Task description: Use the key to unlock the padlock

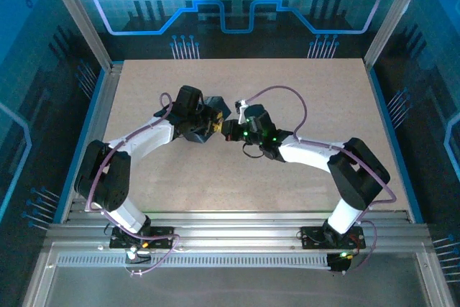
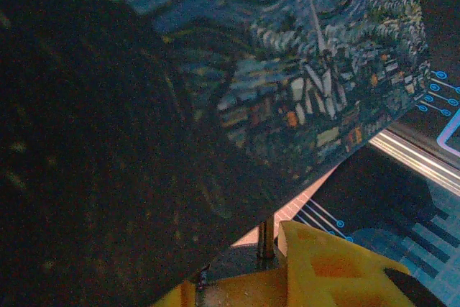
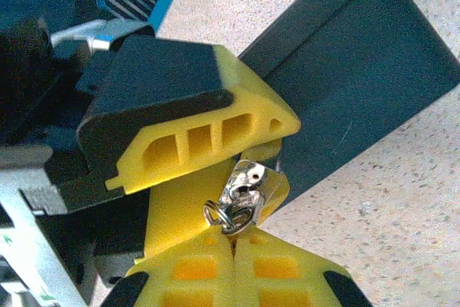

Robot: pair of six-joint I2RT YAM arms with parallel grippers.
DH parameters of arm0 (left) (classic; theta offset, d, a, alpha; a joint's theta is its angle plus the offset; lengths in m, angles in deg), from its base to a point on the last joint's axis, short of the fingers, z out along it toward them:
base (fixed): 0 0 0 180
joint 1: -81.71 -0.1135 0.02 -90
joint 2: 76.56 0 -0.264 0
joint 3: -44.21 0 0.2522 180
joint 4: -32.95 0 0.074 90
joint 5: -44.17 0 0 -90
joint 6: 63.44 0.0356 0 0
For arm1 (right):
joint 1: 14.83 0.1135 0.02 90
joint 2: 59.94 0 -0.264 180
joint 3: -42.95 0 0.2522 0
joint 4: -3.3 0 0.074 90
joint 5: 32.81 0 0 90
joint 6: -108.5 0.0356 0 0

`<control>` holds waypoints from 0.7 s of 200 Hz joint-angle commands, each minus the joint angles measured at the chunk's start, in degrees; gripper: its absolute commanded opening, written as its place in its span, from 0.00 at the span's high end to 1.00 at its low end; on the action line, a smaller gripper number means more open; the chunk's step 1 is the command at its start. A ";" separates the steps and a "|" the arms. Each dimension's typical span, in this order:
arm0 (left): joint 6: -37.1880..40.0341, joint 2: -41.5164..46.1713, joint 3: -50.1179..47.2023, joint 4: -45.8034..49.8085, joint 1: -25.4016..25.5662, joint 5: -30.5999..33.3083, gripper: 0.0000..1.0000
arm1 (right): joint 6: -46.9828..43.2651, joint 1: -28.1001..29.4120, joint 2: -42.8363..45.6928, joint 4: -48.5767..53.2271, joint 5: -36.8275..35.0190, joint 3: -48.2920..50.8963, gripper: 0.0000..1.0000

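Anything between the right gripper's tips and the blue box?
Yes, in the right wrist view: the key on its ring, pinched in the right gripper, reaches up toward the box, beside the left gripper's yellow finger.

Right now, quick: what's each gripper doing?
Left gripper: closed on the box.
Right gripper: closed, pinching the key.

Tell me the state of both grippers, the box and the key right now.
Left gripper: shut on the dark blue swirl-patterned box.
Right gripper: shut on the small silvery metal key.
Box: gripped; open or closed cannot be told.
Key: pinched, close to the box's edge.
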 commanded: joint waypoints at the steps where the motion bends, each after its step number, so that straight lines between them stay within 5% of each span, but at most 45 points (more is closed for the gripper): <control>1: -0.28 2.20 -0.50 2.83 1.95 -5.16 1.00 | 9.35 -1.02 2.34 -9.65 -4.74 0.65 1.00; 65: 0.14 2.19 -0.58 3.20 1.27 -5.02 1.00 | -11.24 -4.39 11.05 13.76 -0.76 -1.29 0.68; 140: 0.09 1.93 -0.67 3.03 1.30 -5.23 1.00 | -30.94 -3.14 6.02 22.52 3.55 -9.47 0.66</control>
